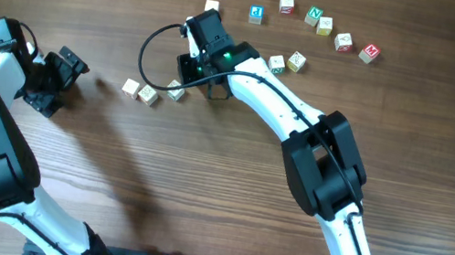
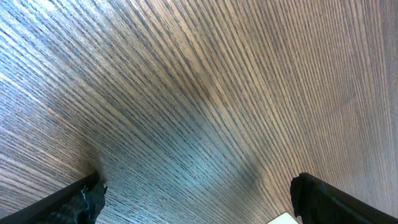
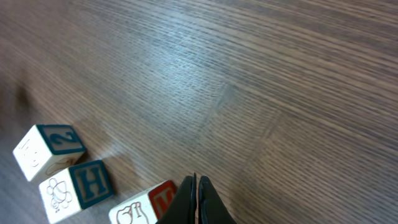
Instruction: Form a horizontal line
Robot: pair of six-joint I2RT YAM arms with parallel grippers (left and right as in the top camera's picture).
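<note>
Three pale letter cubes lie in a loose row left of the table's middle: one at the left end [image 1: 130,87], one in the middle [image 1: 149,95], and a third [image 1: 176,92] set slightly farther back. The right wrist view shows them as a "2" cube [image 3: 46,149], an "H" cube [image 3: 74,190] and a red-lettered cube [image 3: 149,202]. My right gripper [image 1: 186,85] [image 3: 196,180] is shut and holds nothing, its tips right beside the red-lettered cube. My left gripper [image 1: 64,82] [image 2: 199,193] hangs open over bare wood, left of the row.
Several single cubes are scattered at the back, among them a blue-lettered one [image 1: 256,14], a green one [image 1: 314,15] and a red one [image 1: 369,52]. Two more [image 1: 276,63] [image 1: 296,61] sit close to my right arm.
</note>
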